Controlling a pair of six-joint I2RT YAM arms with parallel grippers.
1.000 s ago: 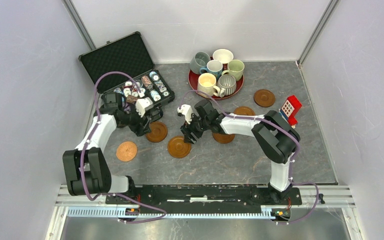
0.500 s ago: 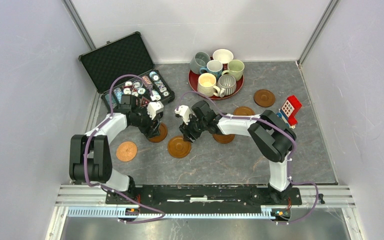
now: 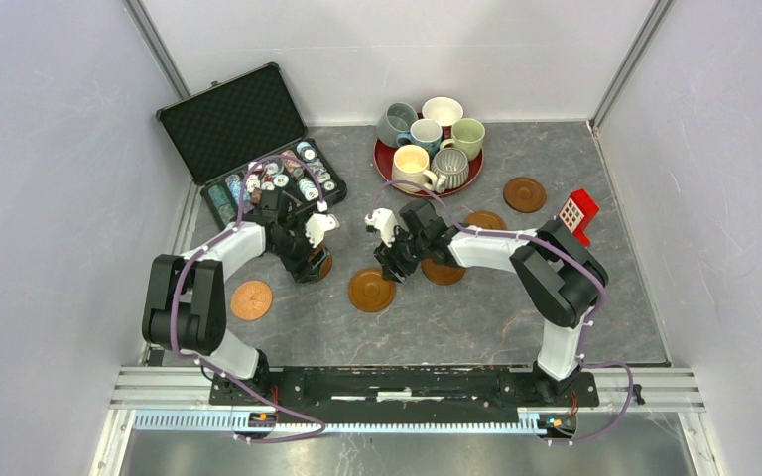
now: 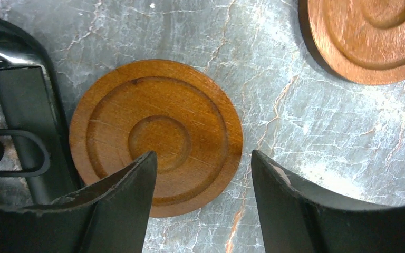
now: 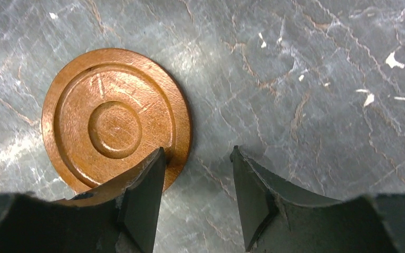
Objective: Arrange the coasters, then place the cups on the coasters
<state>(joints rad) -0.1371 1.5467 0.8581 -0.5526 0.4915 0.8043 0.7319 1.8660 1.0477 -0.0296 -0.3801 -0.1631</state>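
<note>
Coasters (image 3: 371, 289) are what both arms attend to now, and none of the cups (image 3: 410, 164) stands on one yet. Nearest to the arm bases lies the copper-toned coaster (image 3: 251, 299), flat on the table (image 3: 476, 317) and apart from both grippers.

A little farther, the right gripper (image 5: 196, 158) hangs low over a darker coaster (image 5: 116, 121). Its jaws are partly open and hold nothing. One finger (image 5: 145, 184) is above the near rim of the disc and the other above bare stone, so the rim sits between them. I judge this is for sliding the disc along the table with a finger, because it has just moved along with the gripper.

The left gripper (image 4: 203, 163) stands in the same way over its own coaster (image 4: 155, 137), jaws wide and empty, one finger over the disc and one beside it.

Another coaster (image 3: 444, 271) is half hidden under the right arm, and two more coasters (image 3: 524, 194) lie farther right, loosely scattered, so the arranging seems unfinished.

At the far side all six cups are crowded on the red tray (image 3: 381, 164), probably kept there until the coasters are in order. The open poker-chip case (image 3: 238, 124) at the far left seems to have no part in this.
</note>
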